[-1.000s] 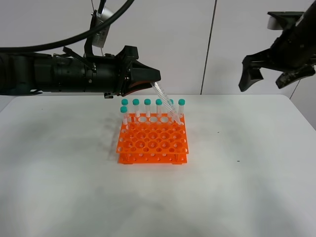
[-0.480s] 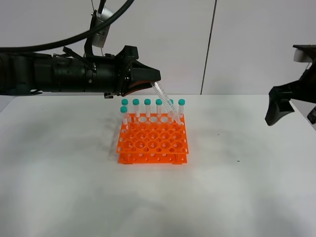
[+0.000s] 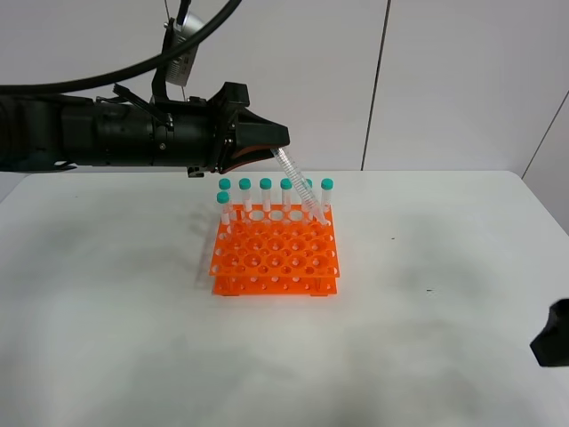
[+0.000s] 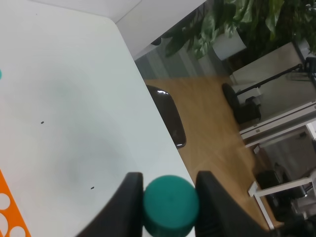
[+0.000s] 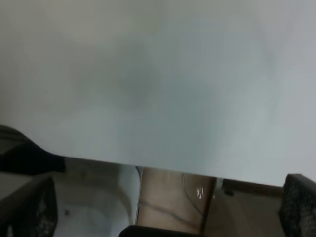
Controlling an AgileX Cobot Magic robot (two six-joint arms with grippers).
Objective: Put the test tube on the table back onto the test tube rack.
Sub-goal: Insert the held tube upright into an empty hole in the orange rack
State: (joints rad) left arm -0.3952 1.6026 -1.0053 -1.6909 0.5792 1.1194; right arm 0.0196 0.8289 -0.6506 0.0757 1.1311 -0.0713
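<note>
Orange test tube rack point(image 3: 276, 253), centre frame.
Left pincer point(image 3: 283, 144) grips tilted test tube point(image 3: 299, 189) by teal cap point(image 4: 170, 205); graduations unreadable; right pincer point(image 5: 163, 202) wide.

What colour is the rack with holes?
The test tube rack is bright orange, best in exterior high view.

The clear test tube point(image 3: 300, 187) slants tip-down over the orange test tube rack point(image 3: 276, 253) on the table point(image 3: 427, 338).

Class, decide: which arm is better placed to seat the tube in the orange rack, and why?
Left. The left gripper grips the test tube by its cap, with the tip at the test tube rack's back row. The right gripper is open, empty and far from the rack.
</note>
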